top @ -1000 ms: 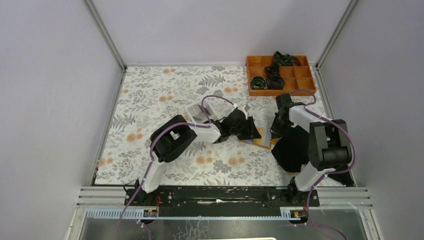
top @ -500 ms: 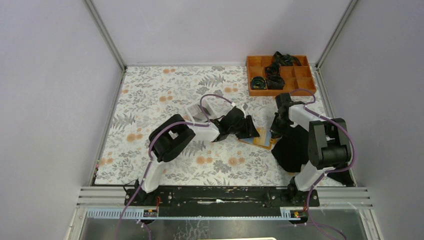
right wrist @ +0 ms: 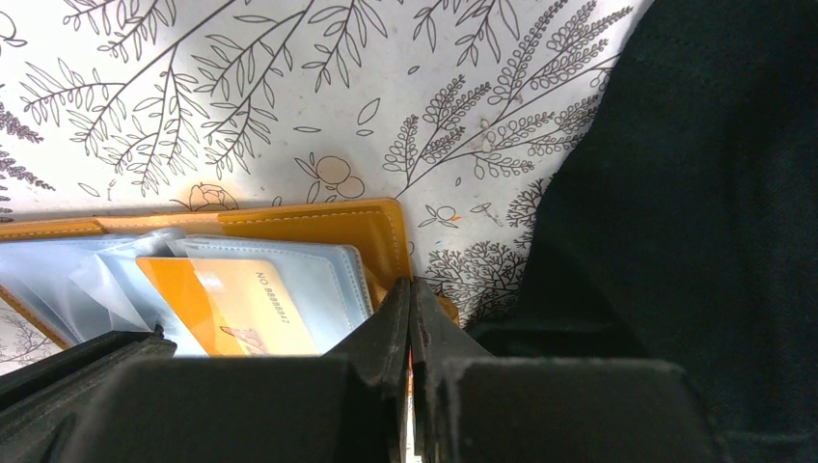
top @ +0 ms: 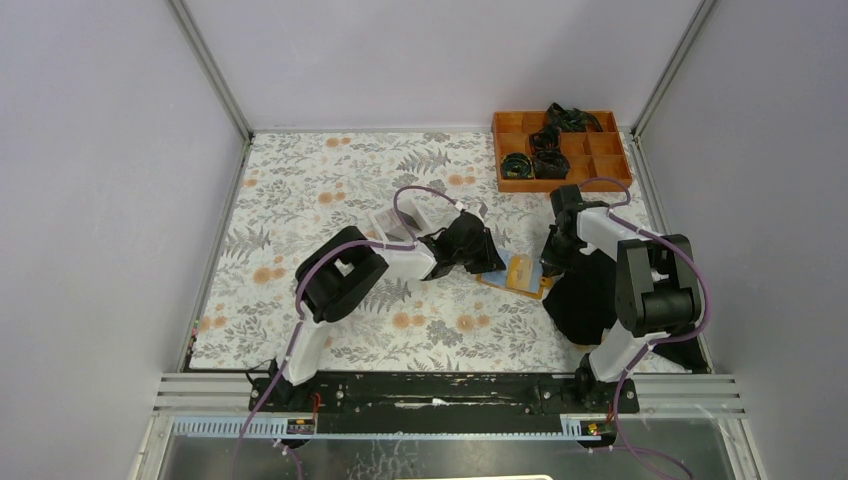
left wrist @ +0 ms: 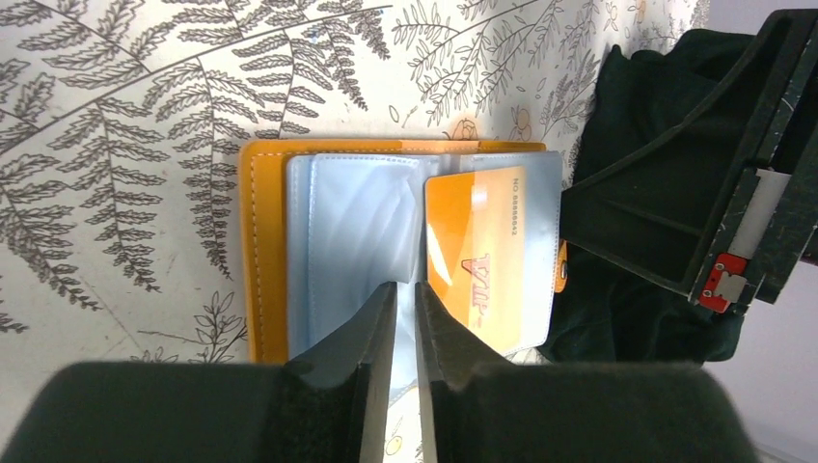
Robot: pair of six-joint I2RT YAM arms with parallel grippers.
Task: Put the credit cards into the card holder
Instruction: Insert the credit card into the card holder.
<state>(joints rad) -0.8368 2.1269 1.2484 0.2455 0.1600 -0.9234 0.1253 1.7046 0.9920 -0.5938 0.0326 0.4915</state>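
The left gripper [left wrist: 398, 289] has backed off leftward, uncovering the holder [left wrist: 262, 222], and its jaws have narrowed to a slit over the clear sleeves [left wrist: 347, 231]; whether they pinch one I cannot tell. The holder lies open on the table [top: 300, 200], an orange card [left wrist: 482, 251] in its right sleeve. The right gripper [right wrist: 410, 285], closed tight, presses the holder's right edge beside the cloth [right wrist: 695, 193].

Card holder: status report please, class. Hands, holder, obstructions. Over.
Left hand nearly closed over clear sleeves, grip unclear. Right hand shut at card holder edge. Holder open, orange card sleeved. Black cloth alongside, not covering.
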